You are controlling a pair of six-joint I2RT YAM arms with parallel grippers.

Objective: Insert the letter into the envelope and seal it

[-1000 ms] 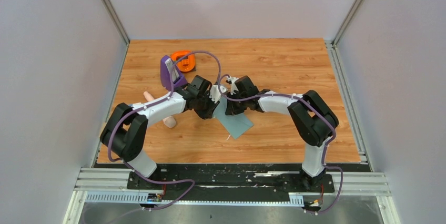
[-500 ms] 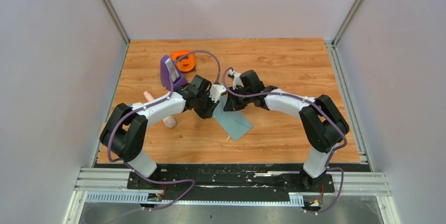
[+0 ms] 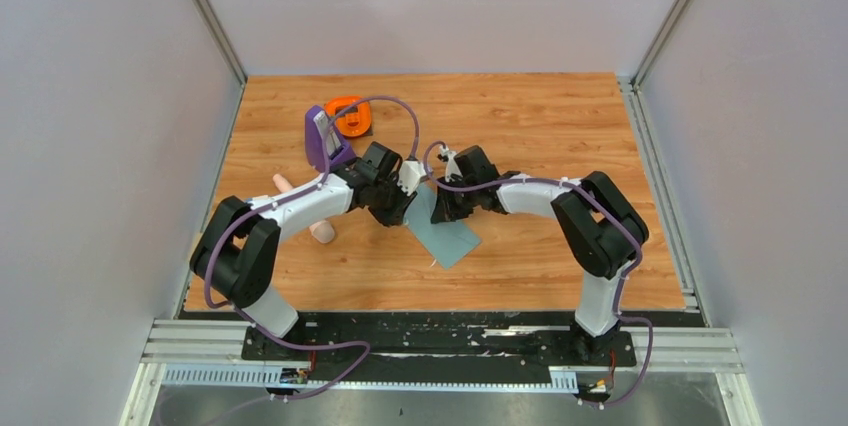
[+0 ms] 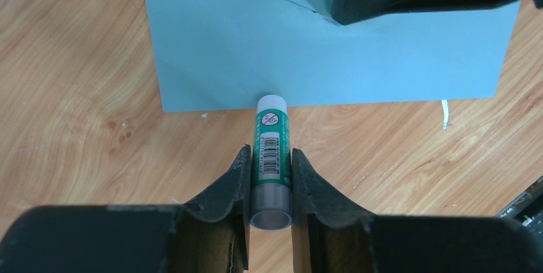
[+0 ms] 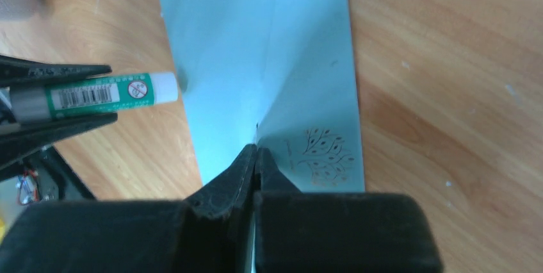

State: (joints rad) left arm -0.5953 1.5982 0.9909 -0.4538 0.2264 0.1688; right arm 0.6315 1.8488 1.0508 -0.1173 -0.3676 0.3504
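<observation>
Wood table (image 3: pixel 520 126), grey walls (image 3: pixel 100 96) on three sides. Left: one pink cylinder (image 3: pixel 322 232), one purple stand (image 3: pixel 322 141), one orange item (image 3: pixel 350 114). Left gripper (image 4: pixel 269 154) clamps one glue stick (image 4: pixel 271 129), its tip at the edge of one envelope (image 3: pixel 455 238), lying table centre. Right gripper (image 5: pixel 255 151) closed, tips at the flap.

From above, the envelope (image 3: pixel 452 238) shows its near half and part of its far half. Its far end lies partly hidden between the grippers, and the glue stick (image 4: pixel 271 151) is too small to make out there. Both wrist views cut the envelope off at the top edge. A pinkish cylinder (image 3: pixel 322 231) passes under the left arm (image 3: pixel 300 201), its middle hidden. The blur in the right wrist view's top left corner is perhaps the same thing. A white speck (image 4: pixel 444 113) on the table (image 4: pixel 77 93) is too small to tell.
</observation>
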